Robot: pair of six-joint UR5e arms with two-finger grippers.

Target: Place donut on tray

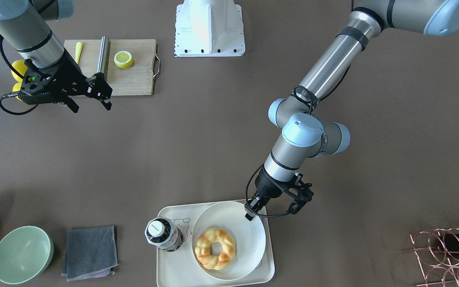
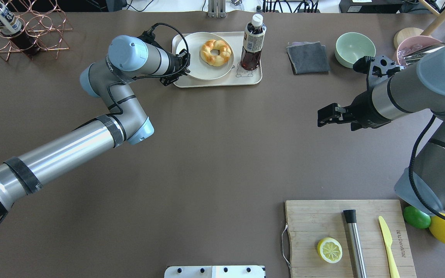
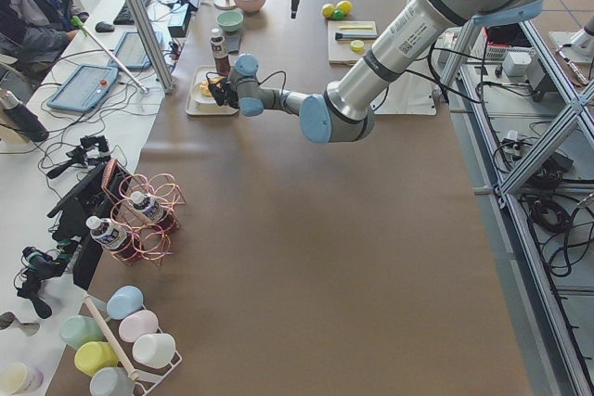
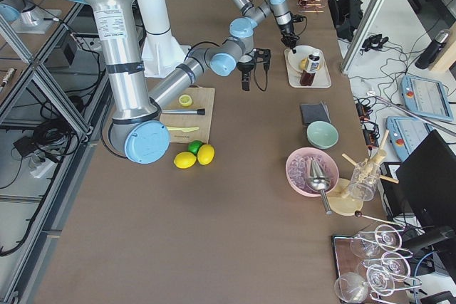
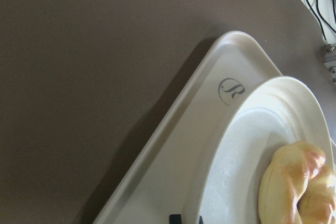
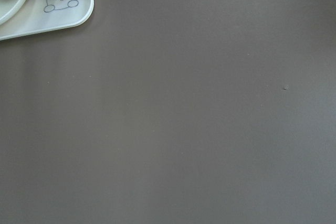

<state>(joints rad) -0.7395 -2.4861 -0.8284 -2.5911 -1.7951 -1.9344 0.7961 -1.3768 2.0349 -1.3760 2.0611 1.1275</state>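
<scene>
Donut point(image 1: 203, 248) on plate point(image 1: 250, 231) on tray point(image 1: 173, 272), bottle point(image 1: 161, 234) beside; left jaws at rim, closure unclear; right jaws spread, empty.

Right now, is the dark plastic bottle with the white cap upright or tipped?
Upright: the dark plastic bottle stands on the cream rectangular tray, white cap uppermost.
</scene>
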